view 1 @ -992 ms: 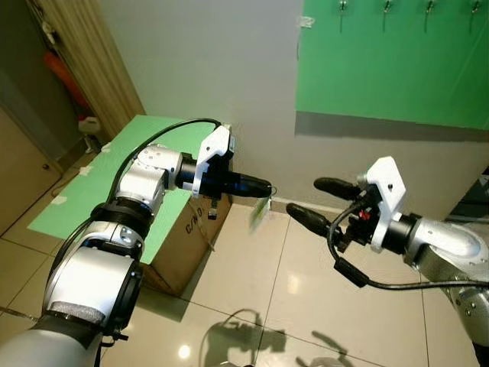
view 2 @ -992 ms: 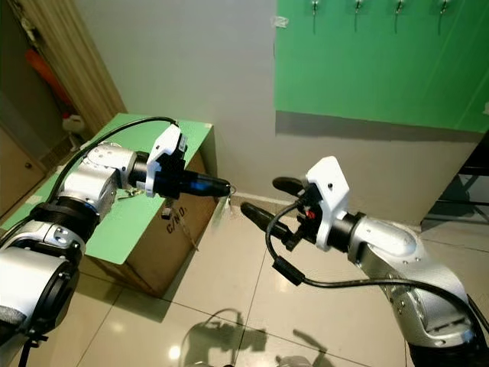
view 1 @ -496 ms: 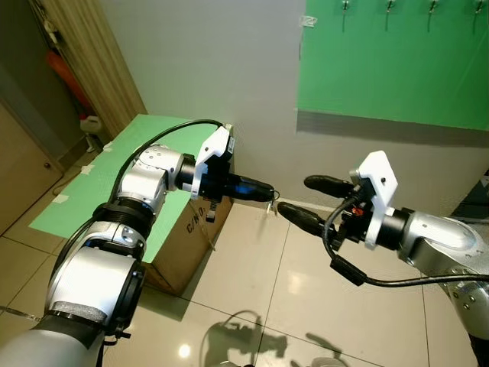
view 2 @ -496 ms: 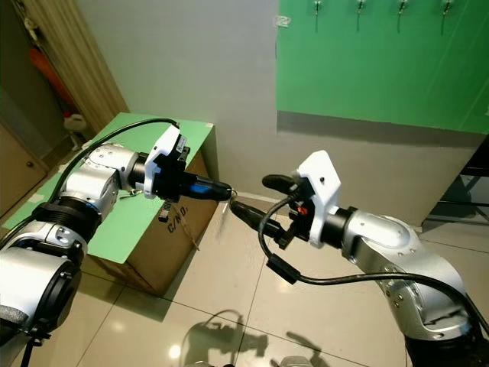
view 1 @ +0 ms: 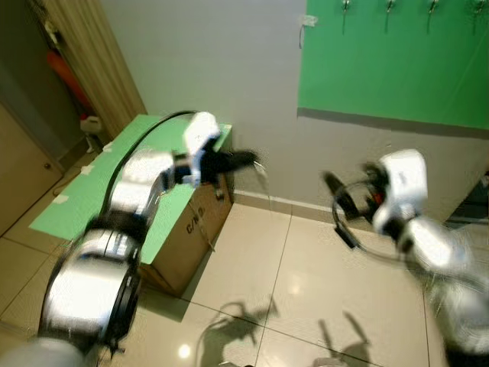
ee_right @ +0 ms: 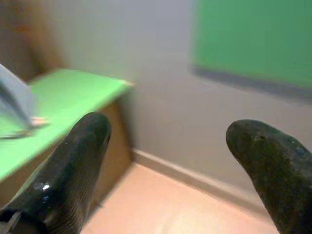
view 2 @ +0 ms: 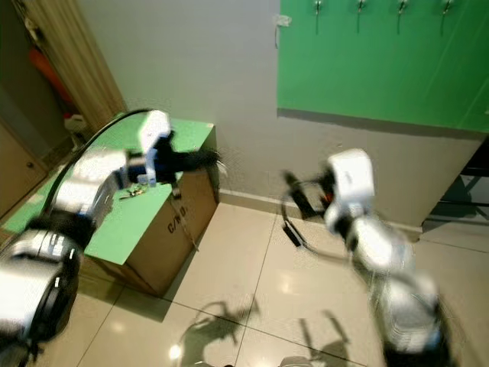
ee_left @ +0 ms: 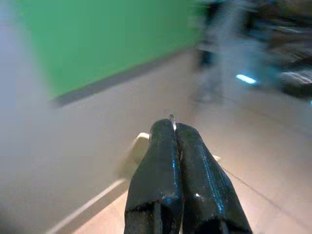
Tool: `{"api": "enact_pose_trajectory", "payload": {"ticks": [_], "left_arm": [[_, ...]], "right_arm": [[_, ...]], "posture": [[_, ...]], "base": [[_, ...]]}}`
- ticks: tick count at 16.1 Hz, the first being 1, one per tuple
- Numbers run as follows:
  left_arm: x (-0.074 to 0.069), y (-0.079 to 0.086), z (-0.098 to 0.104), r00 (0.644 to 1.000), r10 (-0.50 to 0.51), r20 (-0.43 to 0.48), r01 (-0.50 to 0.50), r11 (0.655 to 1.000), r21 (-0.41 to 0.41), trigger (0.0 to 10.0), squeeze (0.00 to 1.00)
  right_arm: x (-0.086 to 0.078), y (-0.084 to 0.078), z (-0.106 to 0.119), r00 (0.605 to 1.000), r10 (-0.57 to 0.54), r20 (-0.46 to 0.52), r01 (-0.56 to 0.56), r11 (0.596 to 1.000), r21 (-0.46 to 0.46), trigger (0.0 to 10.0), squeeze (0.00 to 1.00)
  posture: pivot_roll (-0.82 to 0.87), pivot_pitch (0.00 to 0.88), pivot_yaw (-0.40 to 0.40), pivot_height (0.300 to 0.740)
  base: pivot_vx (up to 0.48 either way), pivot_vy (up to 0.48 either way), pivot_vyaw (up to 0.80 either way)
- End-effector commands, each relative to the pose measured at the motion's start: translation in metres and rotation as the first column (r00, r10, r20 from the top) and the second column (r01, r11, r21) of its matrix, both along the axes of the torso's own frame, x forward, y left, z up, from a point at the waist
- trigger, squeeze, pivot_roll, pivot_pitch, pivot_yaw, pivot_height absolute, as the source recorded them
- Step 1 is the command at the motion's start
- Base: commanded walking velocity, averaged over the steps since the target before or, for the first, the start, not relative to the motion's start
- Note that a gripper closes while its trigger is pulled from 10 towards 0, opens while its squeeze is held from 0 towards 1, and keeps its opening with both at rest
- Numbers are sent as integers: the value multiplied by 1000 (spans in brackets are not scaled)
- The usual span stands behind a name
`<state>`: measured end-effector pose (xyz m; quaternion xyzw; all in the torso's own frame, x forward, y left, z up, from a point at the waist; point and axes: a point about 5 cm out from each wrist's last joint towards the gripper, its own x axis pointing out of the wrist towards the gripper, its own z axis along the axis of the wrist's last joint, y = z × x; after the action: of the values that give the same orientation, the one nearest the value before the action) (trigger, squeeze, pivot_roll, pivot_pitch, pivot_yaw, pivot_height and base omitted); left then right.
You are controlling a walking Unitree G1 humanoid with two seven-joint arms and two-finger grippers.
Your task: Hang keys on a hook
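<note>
Your left gripper (ee_left: 174, 127) pinches the keys (view 1: 260, 165).
Your right gripper (ee_right: 170, 141) is wide open in front of the grey wall.

Home entryway or hall: glossy beige floor tiles (view 1: 290, 267), grey wall with skirting, green wall panel (view 1: 393, 65) carrying metal hooks (view 1: 390, 8), cardboard box (view 1: 187, 237) left, wooden door (view 1: 19, 172) far left.

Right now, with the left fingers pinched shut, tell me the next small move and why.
Probably lift the left gripper up and to the right toward the hooks on the green panel. Its fingers are closed with a thin bit of metal at their tips, likely the keys, and the hooks sit well above it.
</note>
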<state>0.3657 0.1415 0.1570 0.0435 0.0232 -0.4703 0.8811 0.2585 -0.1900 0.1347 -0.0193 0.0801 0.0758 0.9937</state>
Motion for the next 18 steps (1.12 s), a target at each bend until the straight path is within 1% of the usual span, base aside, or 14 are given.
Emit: {"api": "enact_pose_trajectory", "payload": {"ticks": [1,3,4,5,6,7,8,9,10,11,14,16,17,18], "left_arm": [[-2,8,-6,991,131,-3,-131,991,-29,0,0],[-11,8,-24,971,239,-28,-240,970,-40,0,0],[-20,9,-41,930,364,-40,-365,931,-21,0,0],[-31,10,-62,867,494,-66,-497,868,-25,0,0],[-40,9,-74,820,567,-75,-570,822,-20,0,0],[-54,6,-82,813,583,-15,-583,813,4,0,0],[-68,4,-91,811,584,30,-584,811,28,0,0],[-82,4,-104,821,570,34,-571,819,56,0,0],[-96,11,-122,791,608,-58,-606,794,56,0,0],[-106,17,-135,739,655,-161,-657,752,46,0,0],[-106,-3,-131,812,579,-74,-576,815,57,0,0],[-101,-11,-133,828,557,-68,-554,831,57,0,0],[-99,-10,-136,844,534,-51,-530,845,78,0,0],[-98,-9,-138,848,526,-62,-521,849,84,0,0]], "right_arm": [[-4,4,0,998,-50,50,51,998,-28,10000,0],[-11,8,-14,996,-77,53,81,994,-72,10000,0],[-14,9,-28,993,-102,58,108,987,-116,10000,0],[-15,6,-42,985,-156,66,163,982,-101,10000,0],[-17,4,-50,980,-187,66,191,979,-73,10000,0],[-23,1,-58,975,-216,57,218,975,-39,10000,0],[-32,-2,-67,972,-231,38,229,972,42,10000,0],[-41,-2,-74,976,-213,34,208,972,110,10000,0],[-52,-1,-83,977,-211,15,207,969,137,10000,0],[-63,0,-96,972,-235,-27,236,959,157,10000,0],[-65,5,-104,973,-228,-33,231,965,123,10000,0],[-59,2,-107,977,-209,-37,212,974,77,10000,0],[-56,1,-108,980,-197,-32,199,978,65,10000,0],[-54,1,-108,981,-193,-27,194,979,64,10000,0]], "posture": [[-231,0,160,740],[-213,0,145,740],[-201,0,131,740],[-184,0,117,740],[-175,0,104,740],[-168,0,93,740],[-161,0,82,740],[-159,0,77,740],[-170,0,80,740],[-167,0,72,740],[-175,0,66,740],[-186,0,70,740],[-188,0,71,740],[-188,0,71,740]], "base": [[0,0,0],[0,0,0],[0,0,0],[0,0,0],[0,0,0],[0,0,0],[0,0,0],[0,0,0],[0,0,0],[0,0,0],[0,0,0],[0,0,-325],[0,0,-650],[0,0,-644]]}}
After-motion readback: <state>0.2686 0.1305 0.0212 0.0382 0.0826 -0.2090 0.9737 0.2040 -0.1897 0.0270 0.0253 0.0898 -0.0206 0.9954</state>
